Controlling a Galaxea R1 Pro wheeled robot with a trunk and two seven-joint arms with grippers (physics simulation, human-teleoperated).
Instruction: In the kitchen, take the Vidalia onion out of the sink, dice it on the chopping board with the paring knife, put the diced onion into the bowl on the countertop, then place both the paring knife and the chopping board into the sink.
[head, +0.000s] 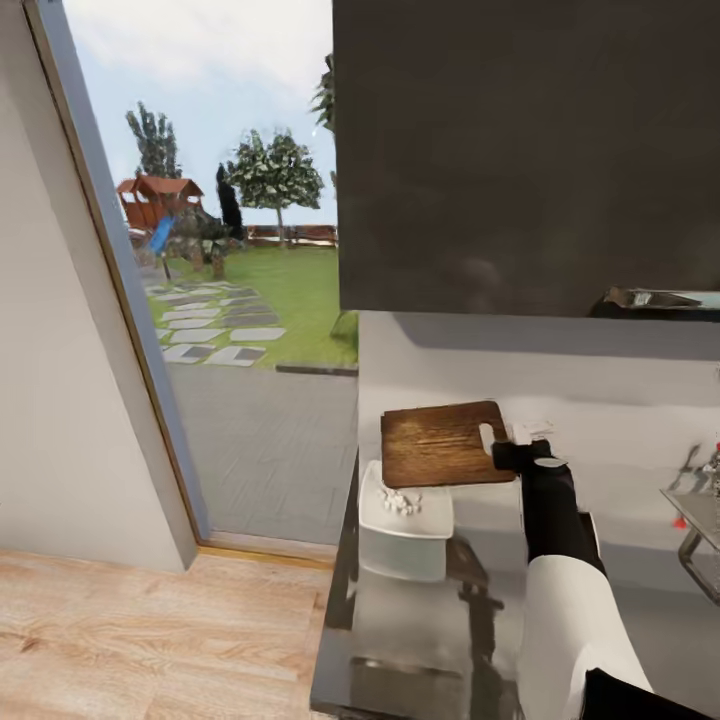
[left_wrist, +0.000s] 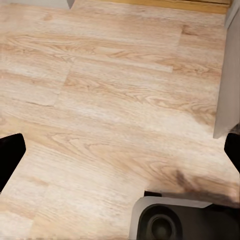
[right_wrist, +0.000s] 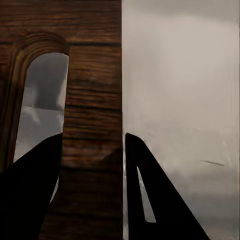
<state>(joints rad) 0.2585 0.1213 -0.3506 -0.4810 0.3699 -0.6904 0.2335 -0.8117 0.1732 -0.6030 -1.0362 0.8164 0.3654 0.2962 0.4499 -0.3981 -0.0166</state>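
On the countertop (head: 600, 480), at about 12 o'clock from the robot, the chopping board (head: 442, 444) is held lifted and tilted above the bowl (head: 405, 520), which lies just beside it at 7 o'clock and carries the diced onion (head: 402, 502). The right gripper (right_wrist: 93, 150) is clamped on the board's handle end: in the right wrist view one finger passes through the slot and the other sits outside the board's edge, wood strip between them. The left gripper (left_wrist: 120, 155) hangs over the wooden floor (left_wrist: 110, 90), jaws wide apart, holding nothing. Judgement: dicing and transfer look complete; the step in hand is carrying the board to the sink (head: 700, 515), at 3 o'clock. To do it well, keep the grip firm on the narrow strip, raise the board clear of the bowl before swinging right, and lower it flat into the basin. The sink is cut off at the frame edge; a small red object (head: 680, 522) near it is too small to identify as the paring knife.
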